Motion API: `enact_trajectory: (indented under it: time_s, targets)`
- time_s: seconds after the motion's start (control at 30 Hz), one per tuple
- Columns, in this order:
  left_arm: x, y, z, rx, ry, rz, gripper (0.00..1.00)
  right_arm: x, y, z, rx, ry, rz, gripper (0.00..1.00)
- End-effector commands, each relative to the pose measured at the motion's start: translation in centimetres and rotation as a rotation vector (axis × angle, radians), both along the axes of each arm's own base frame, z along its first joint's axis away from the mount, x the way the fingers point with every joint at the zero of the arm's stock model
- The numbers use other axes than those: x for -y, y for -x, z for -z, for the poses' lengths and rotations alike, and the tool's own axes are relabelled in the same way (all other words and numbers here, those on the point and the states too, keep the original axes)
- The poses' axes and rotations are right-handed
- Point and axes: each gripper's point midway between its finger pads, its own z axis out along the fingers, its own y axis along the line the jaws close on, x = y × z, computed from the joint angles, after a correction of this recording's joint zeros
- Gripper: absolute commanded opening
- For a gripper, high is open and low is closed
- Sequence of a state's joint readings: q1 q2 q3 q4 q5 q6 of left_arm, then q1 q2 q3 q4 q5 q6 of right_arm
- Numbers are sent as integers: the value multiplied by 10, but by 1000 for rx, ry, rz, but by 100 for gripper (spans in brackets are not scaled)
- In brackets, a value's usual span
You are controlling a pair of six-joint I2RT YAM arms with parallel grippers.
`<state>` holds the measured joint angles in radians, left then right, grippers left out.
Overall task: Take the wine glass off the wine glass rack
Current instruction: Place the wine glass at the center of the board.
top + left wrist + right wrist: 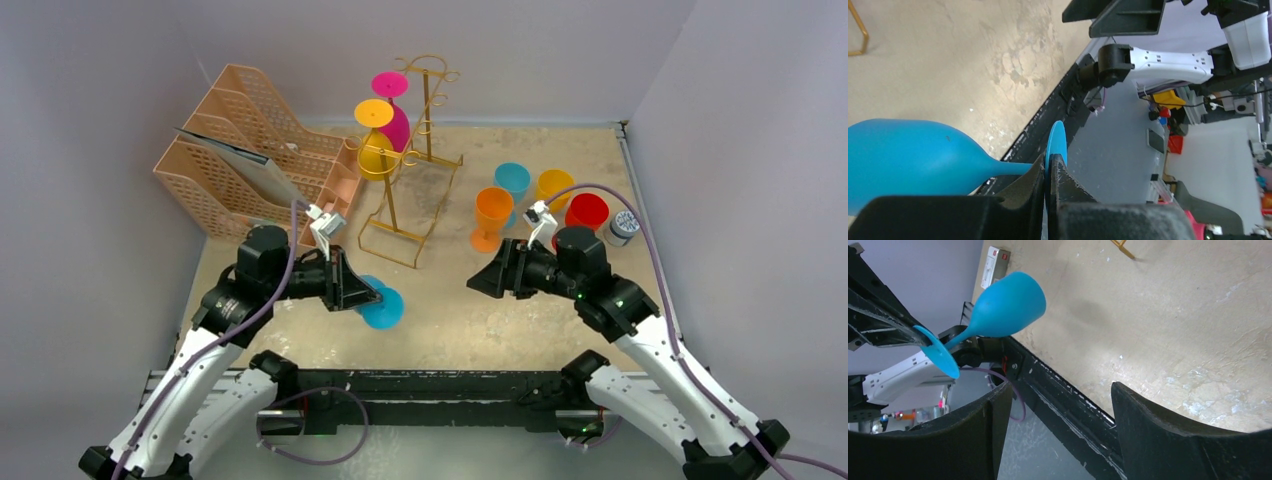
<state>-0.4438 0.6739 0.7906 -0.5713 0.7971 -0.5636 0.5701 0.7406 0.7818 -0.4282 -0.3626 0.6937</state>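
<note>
The gold wire wine glass rack (415, 165) stands at the back middle. A yellow wine glass (378, 145) and a magenta wine glass (397, 112) hang upside down on it. My left gripper (378, 296) is shut on the foot disc of a blue wine glass (382, 306), held upside down well above the table in front of the rack. In the left wrist view the fingers (1035, 175) pinch the blue disc (1054, 141), with the bowl (908, 160) to the left. My right gripper (482, 282) is open and empty, and it sees the blue glass (1005, 305).
A peach lattice file organizer (255, 150) holding a grey folder stands at the back left. Orange (491, 218), blue (512, 185), yellow (554, 187) and red (586, 213) cups and a small tin (624, 228) stand at the right. The table's black front rail (430, 385) runs between the arm bases.
</note>
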Motion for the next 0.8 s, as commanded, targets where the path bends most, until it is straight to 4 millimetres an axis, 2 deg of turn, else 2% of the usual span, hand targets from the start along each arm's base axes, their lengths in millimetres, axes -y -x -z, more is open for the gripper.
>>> enact_trajectory:
  time_s: [0.0,0.13,0.27,0.6,0.77]
  targets:
    - [3,-17,-3,50,3,-61,0,7,-4,-18,90,-2,26,75]
    - [2,-11,0,54,41,-68,0,6,-4,-19,108,-23,29,75]
    - [18,-8,-7,44,152,-15,0,0,-2,-26,129,-74,2,75]
    - [30,-6,9,36,100,4,0,-4,11,-43,138,-126,-52,75]
    - [35,-4,15,22,94,40,0,-14,17,-52,114,-186,-108,75]
